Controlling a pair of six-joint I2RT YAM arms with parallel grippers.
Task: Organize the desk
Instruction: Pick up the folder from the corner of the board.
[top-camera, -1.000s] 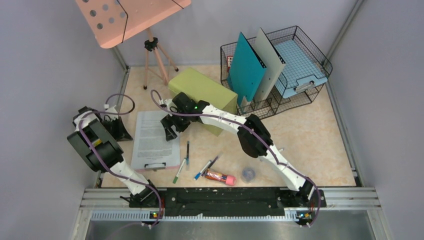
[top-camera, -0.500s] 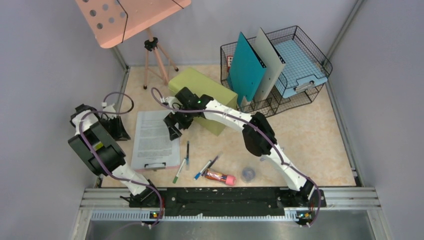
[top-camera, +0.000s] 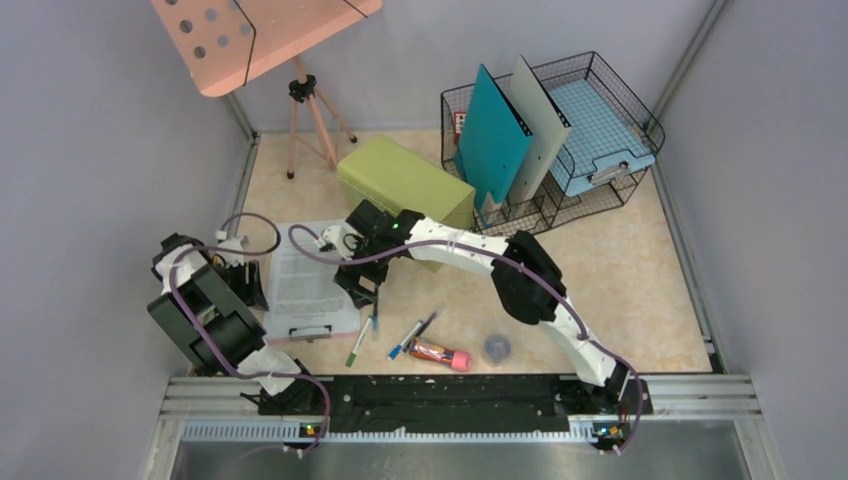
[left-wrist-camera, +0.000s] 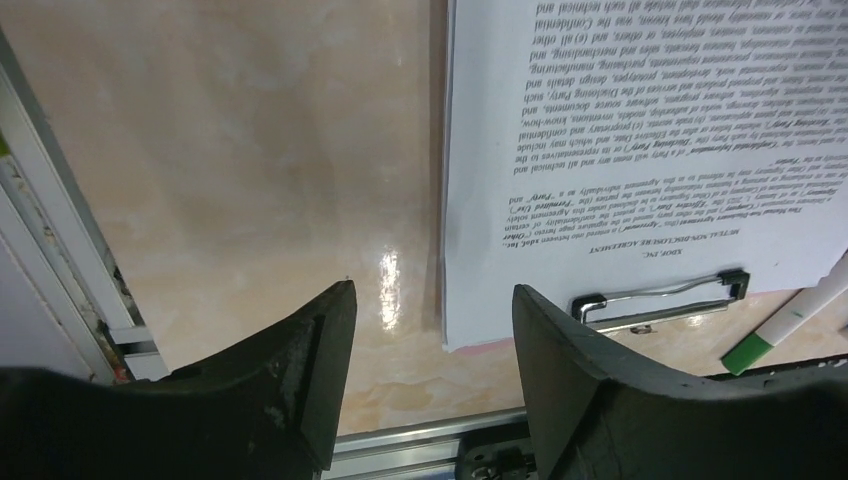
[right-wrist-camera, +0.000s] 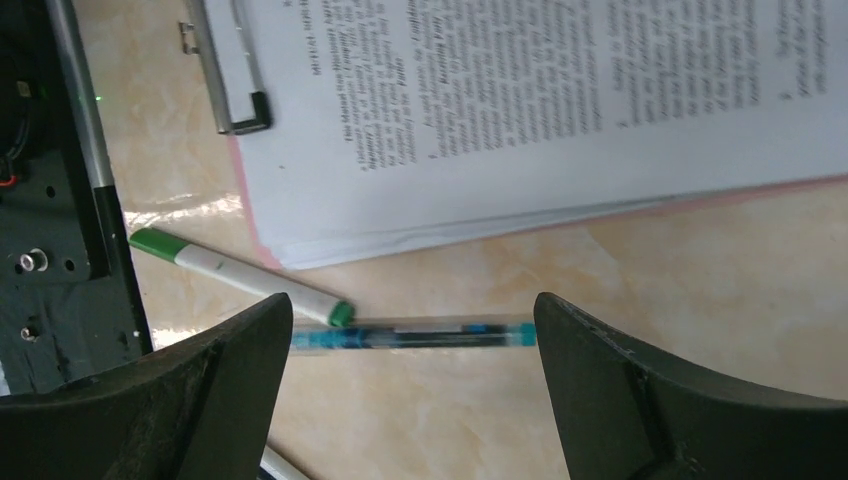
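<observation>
The beige marble tabletop (top-camera: 620, 270) spreads under both arms, between the grey walls. The left tool (left-wrist-camera: 430, 345) stands with jaws apart and nothing between them, over the near left corner of the clipboard (top-camera: 312, 330) (a printed sheet is clipped to it). The right tool (right-wrist-camera: 412, 335) is spread wide, with a blue pen (right-wrist-camera: 450, 334) lying crosswise between its fingers; I cannot tell whether they touch it. A green-capped marker (right-wrist-camera: 235, 272) lies just beside the pen.
</observation>
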